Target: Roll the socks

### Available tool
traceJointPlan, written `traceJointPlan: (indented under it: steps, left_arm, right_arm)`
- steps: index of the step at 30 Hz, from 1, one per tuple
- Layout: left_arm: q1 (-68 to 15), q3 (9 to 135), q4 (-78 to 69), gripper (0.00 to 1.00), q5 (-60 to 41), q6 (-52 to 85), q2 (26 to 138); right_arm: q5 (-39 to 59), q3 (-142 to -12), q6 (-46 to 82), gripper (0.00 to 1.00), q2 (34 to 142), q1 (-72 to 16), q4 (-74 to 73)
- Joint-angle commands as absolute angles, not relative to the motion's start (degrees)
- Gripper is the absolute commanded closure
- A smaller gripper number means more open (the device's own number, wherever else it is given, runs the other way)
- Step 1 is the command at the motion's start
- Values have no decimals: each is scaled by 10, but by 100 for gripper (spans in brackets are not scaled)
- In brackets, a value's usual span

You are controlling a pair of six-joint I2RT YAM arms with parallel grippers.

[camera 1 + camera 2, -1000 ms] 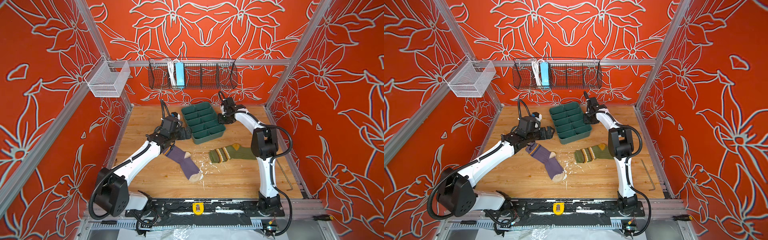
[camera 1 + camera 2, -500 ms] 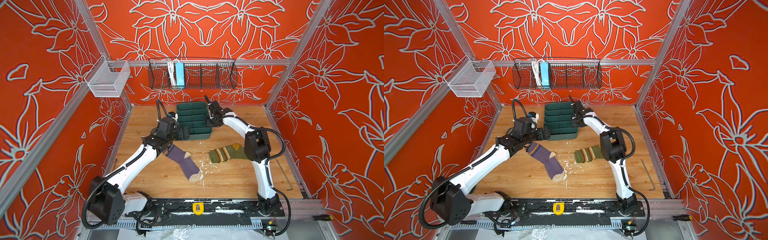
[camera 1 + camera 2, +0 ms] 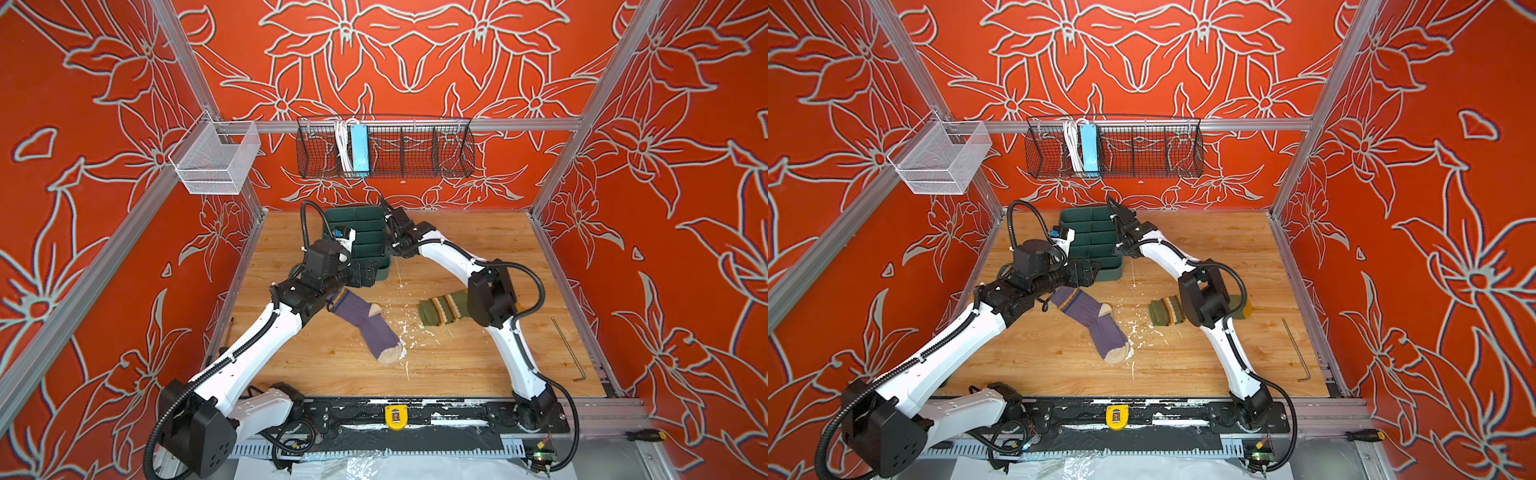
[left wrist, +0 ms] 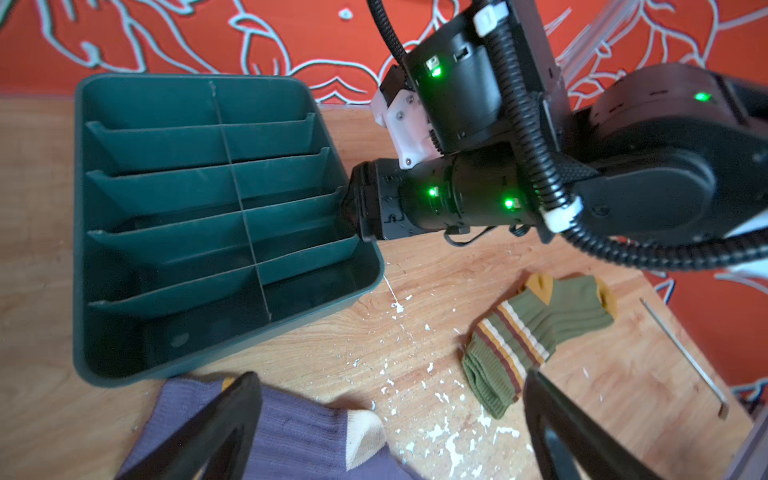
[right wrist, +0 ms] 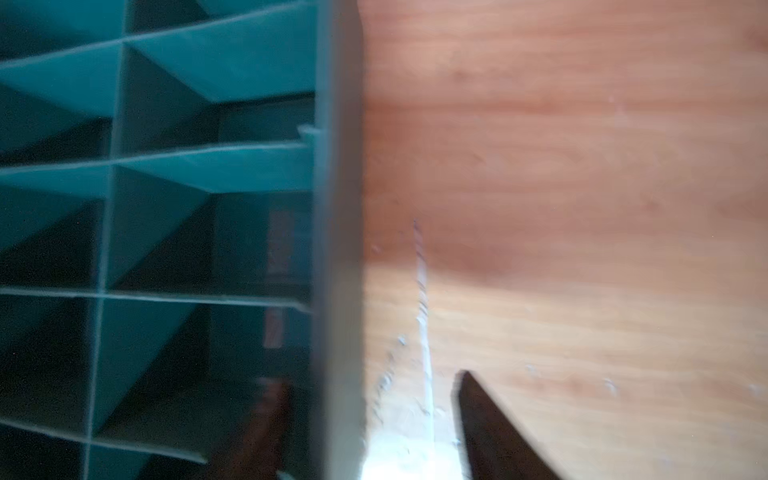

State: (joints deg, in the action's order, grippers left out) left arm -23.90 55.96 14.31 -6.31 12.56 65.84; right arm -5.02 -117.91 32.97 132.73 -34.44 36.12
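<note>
The purple sock (image 3: 365,324) (image 3: 1092,320) lies flat at the middle left of the wooden floor, its beige heel (image 4: 365,432) showing in the left wrist view. The olive-green striped sock (image 3: 442,309) (image 3: 1165,311) (image 4: 528,332) lies to its right, partly behind my right arm. My left gripper (image 3: 365,270) (image 4: 390,374) hangs open over the purple sock's cuff end, holding nothing. My right gripper (image 3: 388,249) (image 5: 372,378) is open at the right rim of the green tray (image 3: 361,220) (image 5: 336,208). One finger is inside the tray and one is outside.
The divided green tray (image 3: 1088,224) (image 4: 79,208) stands at the back, left of centre. A metal hex key (image 3: 569,349) (image 3: 1293,349) lies near the right edge. White flecks (image 3: 409,332) dot the wood between the socks. A wire basket (image 3: 386,149) and a mesh bin (image 3: 212,162) hang on the walls.
The green tray has slid left and turned square to the back wall, moved by my right gripper on its rim. That gripper has now opened. Both socks lie where they were.
</note>
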Motion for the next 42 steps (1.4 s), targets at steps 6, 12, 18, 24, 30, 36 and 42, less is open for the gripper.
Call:
traceJointPlan:
  steps: [6, 12, 18, 24, 30, 36, 42]
  left_arm:
    - [-349, 627, 151, 3, -109, -25, 729]
    - [-434, 668, 148, 2, -84, -58, 841]
    - [-472, 731, 155, 3, -115, -48, 949]
    - [-472, 749, 155, 3, -121, -44, 995]
    - [-446, 743, 153, 3, -117, -36, 972]
    - [-406, 721, 149, 3, -133, -23, 919]
    - [-393, 703, 184, 3, -114, -63, 871]
  right_arm:
    - [-85, -880, 353, 11, 1022, -288, 293]
    - [-71, -670, 399, 2, 857, -208, 275]
    - [-83, -532, 436, 2, 766, -159, 288]
    - [-41, -453, 442, 2, 753, -83, 256]
    - [0, -459, 454, 2, 851, -70, 193]
    - [74, -509, 443, 2, 962, -72, 113]
    - [161, -684, 338, 2, 1111, -96, 130]
